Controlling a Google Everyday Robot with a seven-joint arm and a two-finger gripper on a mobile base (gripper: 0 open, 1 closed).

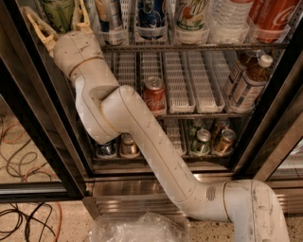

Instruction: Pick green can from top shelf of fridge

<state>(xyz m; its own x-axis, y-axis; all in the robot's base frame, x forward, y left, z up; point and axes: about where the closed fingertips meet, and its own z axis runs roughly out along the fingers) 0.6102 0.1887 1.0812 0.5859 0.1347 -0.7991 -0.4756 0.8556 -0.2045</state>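
The green can (60, 14), at the left end of the top bench (199, 47), shows only its lower body; the picture's upper edge cuts off its top. The gripper (53, 10) stands there with its jaws spread either side of the can; contact cannot be told. The other drinks along that bench lose their tops likewise. The arm (142, 137) hides the left end of the middle rack.
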